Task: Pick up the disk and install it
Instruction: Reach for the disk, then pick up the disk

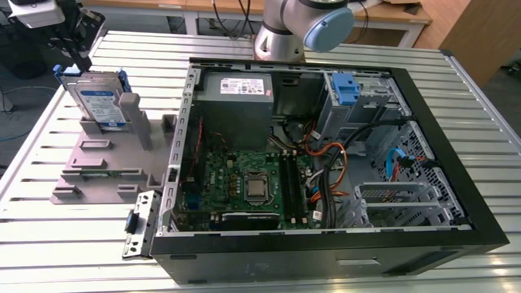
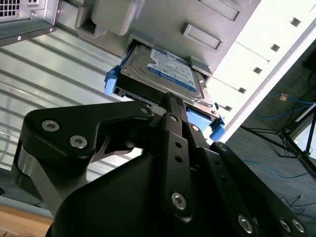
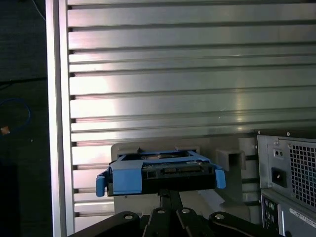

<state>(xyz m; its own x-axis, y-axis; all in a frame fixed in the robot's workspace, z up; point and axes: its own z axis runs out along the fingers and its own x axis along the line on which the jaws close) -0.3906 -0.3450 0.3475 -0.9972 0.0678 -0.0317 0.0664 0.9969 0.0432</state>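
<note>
The disk (image 1: pixel 97 97), a silver drive with a white-and-blue label in a blue carrier, stands on edge in a grey holder (image 1: pixel 106 165) at the exterior view's left, outside the computer case. My gripper (image 1: pixel 80 61) hangs right over the disk's upper edge. In the second wrist view the gripper (image 2: pixel 173 101) reaches the edge of the disk (image 2: pixel 165 74), whose label faces the camera. The first wrist view has the disk (image 3: pixel 163 173) edge-on, just beyond the gripper (image 3: pixel 168 190).
The open computer case (image 1: pixel 326 250) lies on the slatted metal table (image 1: pixel 49 244), right of the holder. Inside are a grey power supply (image 1: pixel 236 91), a green motherboard (image 1: pixel 244 183), cables and a bare blue bracket (image 1: pixel 346 88) in the drive bay. The arm's base (image 1: pixel 281 36) stands behind the case.
</note>
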